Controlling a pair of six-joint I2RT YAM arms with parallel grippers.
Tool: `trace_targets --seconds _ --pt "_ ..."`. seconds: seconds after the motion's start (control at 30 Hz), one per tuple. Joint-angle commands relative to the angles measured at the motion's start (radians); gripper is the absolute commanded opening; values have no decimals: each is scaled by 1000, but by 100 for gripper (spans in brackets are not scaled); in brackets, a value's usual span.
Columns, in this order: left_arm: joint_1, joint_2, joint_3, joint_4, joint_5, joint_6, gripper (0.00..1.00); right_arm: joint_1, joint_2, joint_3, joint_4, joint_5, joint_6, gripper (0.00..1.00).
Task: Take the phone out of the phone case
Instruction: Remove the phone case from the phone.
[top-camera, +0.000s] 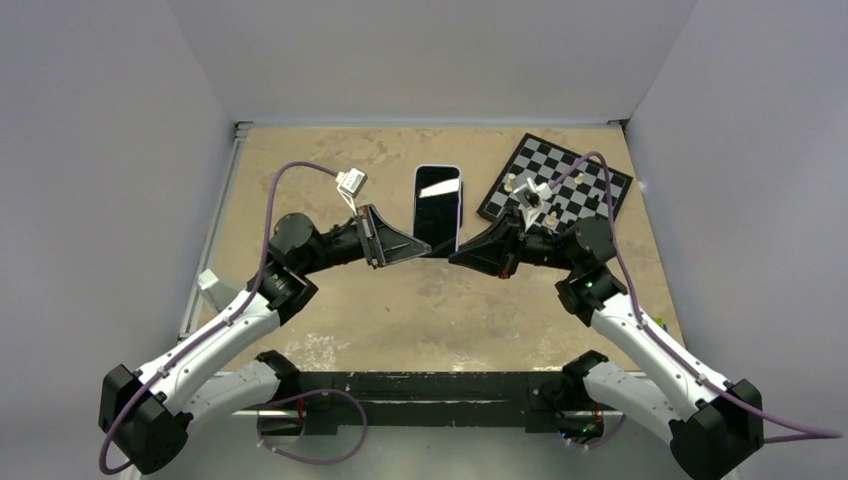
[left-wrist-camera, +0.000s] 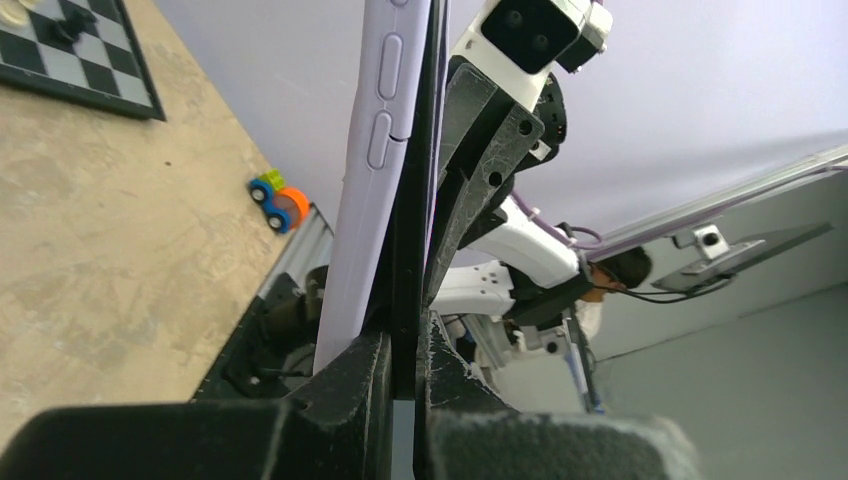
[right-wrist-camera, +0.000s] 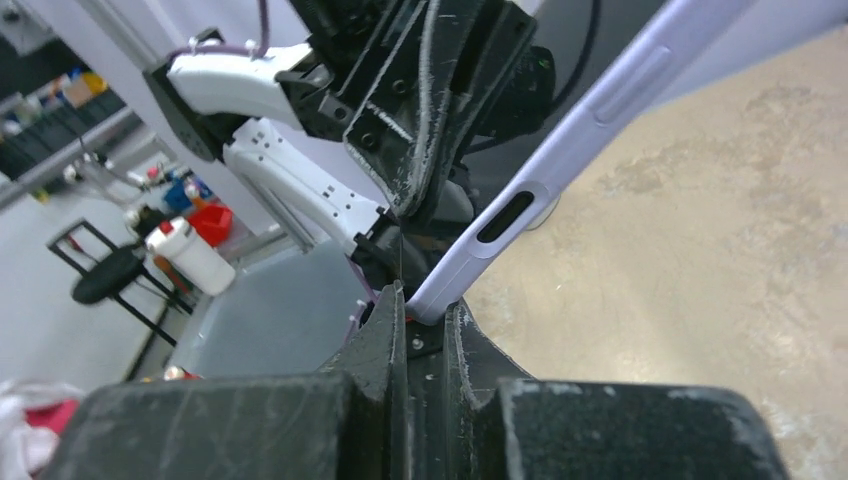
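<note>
Left tool (top-camera: 424, 250) and right tool (top-camera: 458, 256): we see each closed to a slit on the near end of the phone case (right-wrist-camera: 560, 150), held off the desk (top-camera: 330, 310) with the phone (top-camera: 437, 205) seated inside. A chessboard (top-camera: 556, 182) lies just beyond the right tool and a toy car (left-wrist-camera: 278, 200) sits by the desk edge. Open desk spreads beside the left tool.

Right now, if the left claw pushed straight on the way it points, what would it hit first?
The right claw, most likely: it faces the left claw tip to tip, both closed on the near end of the cased phone. Depth between them is hard to judge.
</note>
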Motion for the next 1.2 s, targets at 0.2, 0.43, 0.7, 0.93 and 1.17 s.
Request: trace_targets --seconds 0.2,0.43,0.7,0.93,1.17 --pt "-10 -39 102 124 150 -275 0 7 83 74 137 -193 -169 0" --pt "-10 -48 96 111 141 -269 0 7 80 113 42 -44 -200 0" --pt "-10 -82 69 122 72 -220 0 17 -9 49 24 180 -158 0" --pt "-13 -104 -19 268 -160 -225 0 50 -171 -164 193 252 25 54" --pt "-14 -13 -89 472 -245 -369 0 218 -125 -173 349 448 32 61"
